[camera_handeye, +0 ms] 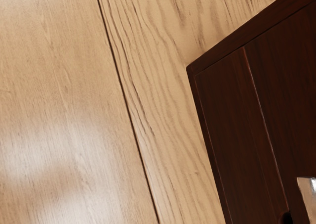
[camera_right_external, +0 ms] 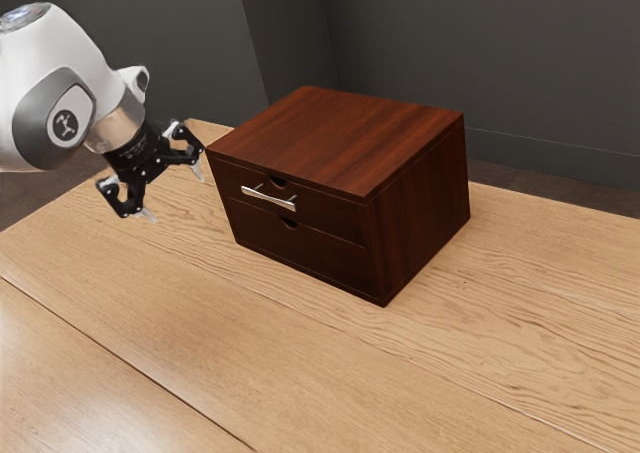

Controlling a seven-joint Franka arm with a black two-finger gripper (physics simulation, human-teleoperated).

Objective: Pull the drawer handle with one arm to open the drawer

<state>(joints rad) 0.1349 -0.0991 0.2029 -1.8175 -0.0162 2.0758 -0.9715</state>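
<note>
1. The black gripper [camera_right_external: 174, 192] hovers above the table [camera_right_external: 300, 373], jaws spread wide, near the cabinet's [camera_right_external: 340, 138] front corner and not touching it.
2. The silver handle [camera_right_external: 268, 199] crosses the upper drawer [camera_right_external: 300, 205], which sits flush above a lower drawer [camera_right_external: 300, 248].
3. The cabinet stands toward the table's far edge.

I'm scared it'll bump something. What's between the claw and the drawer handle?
Nothing blocks it: the exterior view shows just bare table and drawer front between gripper and handle.
</note>
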